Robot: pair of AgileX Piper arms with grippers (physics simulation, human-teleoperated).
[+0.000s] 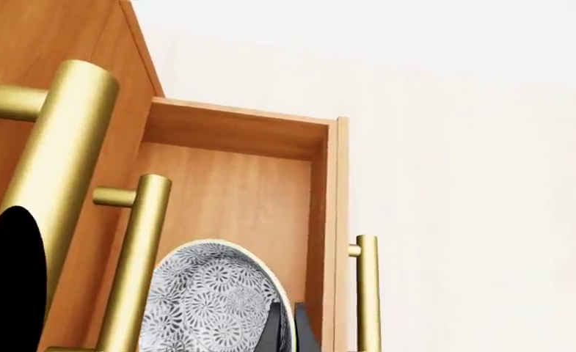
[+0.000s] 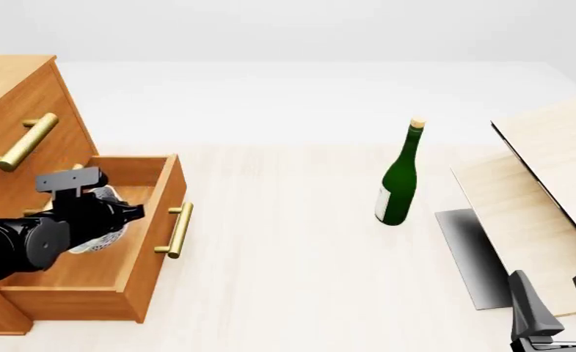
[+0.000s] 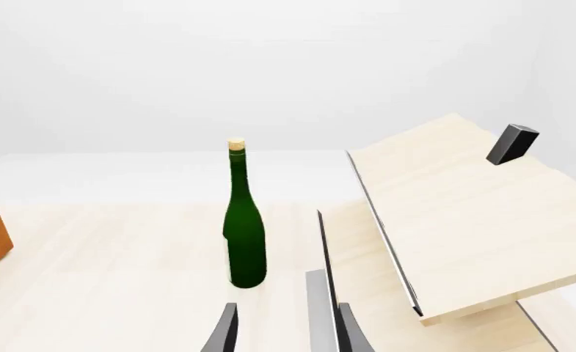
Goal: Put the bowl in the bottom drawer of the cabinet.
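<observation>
White-grey bowl (image 1: 214,304) (bluish floral speckle), orange-brown cabinet (image 2: 14,95), green bottle (image 2: 400,183).

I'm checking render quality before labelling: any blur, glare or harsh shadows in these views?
Left wrist view: the bowl pattern is sharp, while the nearest brass handle looms oversized from closeness. Front view: even light, only a soft shadow beside the green bottle. Right wrist view: crisp, no glare.

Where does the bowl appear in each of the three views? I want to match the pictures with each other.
Left wrist view: the bowl is at the lower edge, inside the bottom drawer, by a dark fingertip.
Front view: the bowl is at the left, mostly hidden behind the left arm, over the open drawer.
Right wrist view: not in it.
Shared landmark: the drawer's brass handle, also in the front view.
</observation>
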